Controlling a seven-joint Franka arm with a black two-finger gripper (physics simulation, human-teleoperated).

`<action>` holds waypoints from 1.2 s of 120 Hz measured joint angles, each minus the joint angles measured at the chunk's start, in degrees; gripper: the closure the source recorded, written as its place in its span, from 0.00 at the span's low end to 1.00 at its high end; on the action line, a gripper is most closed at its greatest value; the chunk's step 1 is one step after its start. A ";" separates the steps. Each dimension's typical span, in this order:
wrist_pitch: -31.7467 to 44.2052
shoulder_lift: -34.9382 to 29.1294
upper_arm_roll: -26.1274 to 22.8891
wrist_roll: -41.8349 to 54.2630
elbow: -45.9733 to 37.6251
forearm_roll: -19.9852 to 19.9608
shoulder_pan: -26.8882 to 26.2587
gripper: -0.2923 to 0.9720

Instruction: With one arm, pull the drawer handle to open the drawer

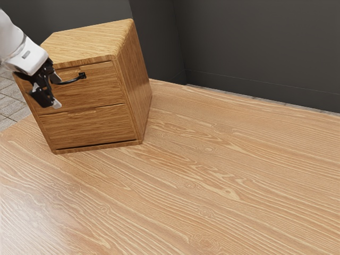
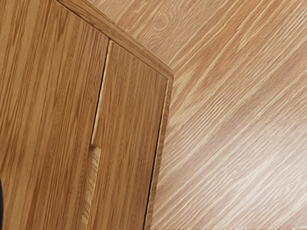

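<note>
Dark grey walls (image 1: 239,37) are closing off the back of the room. A wood-grain tabletop (image 1: 223,175) is running across the whole foreground.

Exterior view. A wooden cabinet (image 1: 87,40) is standing near the tabletop's far edge, toward the corner at the exterior view's left, with its front facing the near edge. It is holding two stacked drawers. The upper drawer (image 1: 101,87) is carrying a black handle (image 1: 71,81), and the lower drawer (image 1: 90,125) is sitting beneath it. Both fronts are lying flush, so I am judging the upper drawer not yet opened. A white arm (image 1: 16,45) is coming in from the exterior view's left. The claw (image 1: 49,98) is hanging right against the upper drawer's front, at the handle's end nearer the exterior view's left. I cannot tell from here whether the claw is released or clenched on the bar.

Key relation: the handle's long axis is running level across the drawer front, stretching away from the claw toward the exterior view's right. The pull, in my judgement, is going to run square to that axis, out from the front toward the tabletop's near edge.

Wrist view. The camera is looking along the cabinet's front down to the tabletop. A thin seam (image 2: 100,96) is dividing two grained panels, probably the two drawer fronts.
</note>
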 joint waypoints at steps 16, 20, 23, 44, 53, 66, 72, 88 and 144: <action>-0.18 -0.27 1.19 0.89 2.46 1.22 -1.82 0.23; -0.20 -0.36 1.30 1.09 2.89 1.46 -2.22 0.23; -0.22 -0.46 1.54 1.24 3.08 1.61 -2.56 0.23; -0.28 -1.43 4.82 2.21 4.75 2.47 -6.08 0.23; -0.30 -1.92 5.30 2.59 4.99 2.73 -6.45 0.23; -0.31 -2.08 5.94 3.07 5.78 3.00 -7.13 0.23; -0.27 -2.07 6.00 3.27 6.59 3.37 -7.91 0.23; 0.16 -2.31 6.95 3.72 7.13 4.23 -8.75 0.23; 3.14 -3.01 10.08 4.58 6.61 4.52 -10.77 0.23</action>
